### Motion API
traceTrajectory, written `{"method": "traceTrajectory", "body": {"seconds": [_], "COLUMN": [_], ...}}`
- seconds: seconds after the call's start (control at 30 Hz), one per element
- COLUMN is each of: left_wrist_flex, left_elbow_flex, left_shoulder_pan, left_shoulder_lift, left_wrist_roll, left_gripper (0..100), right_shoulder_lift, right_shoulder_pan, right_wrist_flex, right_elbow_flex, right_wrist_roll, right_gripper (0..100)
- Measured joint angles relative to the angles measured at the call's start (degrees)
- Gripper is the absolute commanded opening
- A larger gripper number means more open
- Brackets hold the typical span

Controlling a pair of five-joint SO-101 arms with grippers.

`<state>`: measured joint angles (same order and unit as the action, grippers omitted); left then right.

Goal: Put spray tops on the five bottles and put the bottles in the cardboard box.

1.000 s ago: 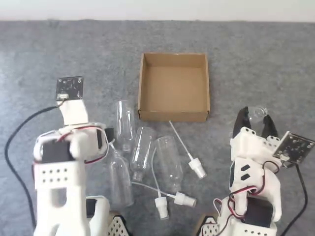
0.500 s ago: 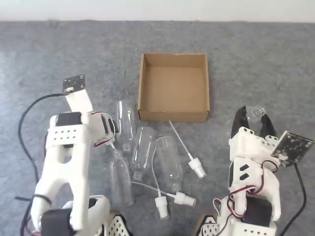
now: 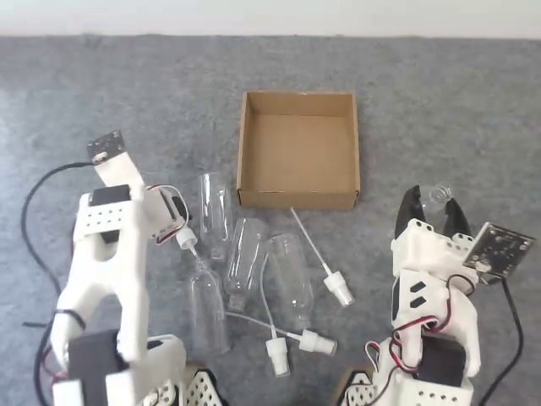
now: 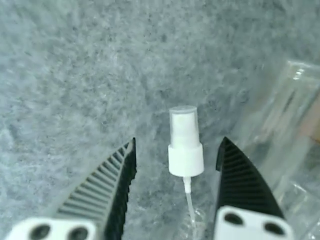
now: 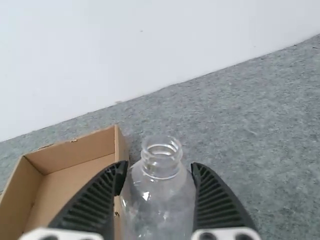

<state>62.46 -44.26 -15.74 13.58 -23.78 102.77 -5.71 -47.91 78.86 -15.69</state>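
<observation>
1. Change over the last second: the left arm (image 3: pixel 106 254) is stretched farther out over the surface (image 3: pixel 439 110), and its wrist board sits slightly more to the left in the high view. The right arm (image 3: pixel 431 288), the bottles and the box are unchanged.
2. Left jaws: wide open and low over the surface. A white spray top (image 4: pixel 186 145) lies between them with a gap on each side, so it is not gripped. Its tube runs toward the neck of a clear bottle.
3. Right jaws: closed on the shoulder of a clear bottle (image 5: pixel 160 170), held off the surface. The neck is open with no top fitted.
4. The held bottle is right of the cardboard box (image 3: pixel 299 200), near its front corner.
5. Four bottles (image 3: pixel 245 252) lie in a cluster in front of the box, all uncapped.
6. Three spray tops (image 3: pixel 317 342) lie loose beside the cluster.
</observation>
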Motion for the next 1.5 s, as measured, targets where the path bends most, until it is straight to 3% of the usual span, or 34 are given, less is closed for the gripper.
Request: {"method": "traceTrajectory", "body": {"seconds": [0.53, 0.87, 1.17, 1.37, 1.5], "left_wrist_flex": [-1.2, -2.6, -3.1, 3.3, 6.9], "left_elbow_flex": [12.3, 14.3, 14.6, 19.5, 22.4], "left_shoulder_pan": [0.0, 0.1, 3.0, 4.3, 4.3], "left_shoulder_lift": [-20.9, -23.0, -23.0, -23.0, -23.0], "left_wrist_roll": [-2.3, -2.3, -2.4, -2.5, -2.5], "left_gripper": [24, 5, 4, 5, 13], "right_shoulder_lift": [0.0, 0.0, 0.0, 0.0, 0.0], "right_shoulder_pan": [0.0, 0.0, 0.0, 0.0, 0.0], "right_wrist_flex": [0.0, 0.0, 0.0, 0.0, 0.0], "right_elbow_flex": [0.0, 0.0, 0.0, 0.0, 0.0], "right_wrist_roll": [0.0, 0.0, 0.0, 0.0, 0.0], "right_gripper": [0.6, 0.6, 0.6, 0.6, 0.6]}}
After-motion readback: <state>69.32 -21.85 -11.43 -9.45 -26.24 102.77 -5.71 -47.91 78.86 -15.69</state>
